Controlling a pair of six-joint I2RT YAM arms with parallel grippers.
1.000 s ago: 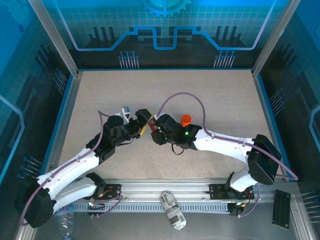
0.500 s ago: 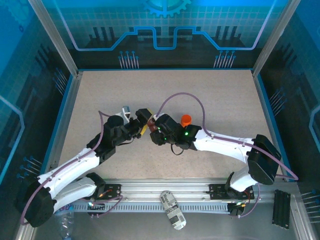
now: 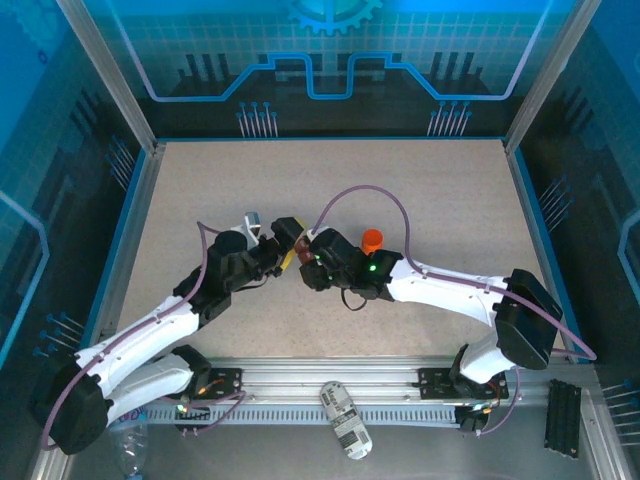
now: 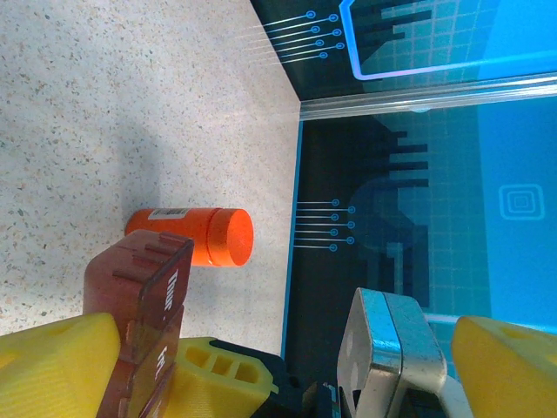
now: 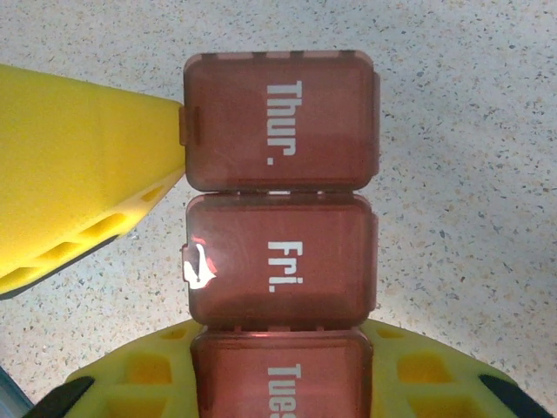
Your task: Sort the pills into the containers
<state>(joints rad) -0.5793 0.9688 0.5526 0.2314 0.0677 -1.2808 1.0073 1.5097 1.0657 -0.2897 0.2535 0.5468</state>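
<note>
From my station the speckled beige table takes up the middle of the overhead frame, and both arms reach in from the bottom edge to meet just left of centre. The left gripper stands wide apart. In the right wrist view one of its yellow fingers comes in from the left edge as a wedge, its tip against the small tab on the side of the top cell. The right gripper is clamped narrow on the pill box, with its yellow fingers flanking the lowest cell at the bottom of that frame. The box is a translucent dark maroon strip of square cells with rounded corners. It runs down the centre of the right wrist view, and its hinged lids look shut. White lettering reads "Thur." on the top cell and "Fri." on the middle one, and a cut-off "Tues" shows on the bottom one. A bright glint sits on the left edge of the "Fri." lid. The left wrist view catches the box edge-on at lower left. Just above it in that frame an orange bottle with a white label stands upright on the table.
</note>
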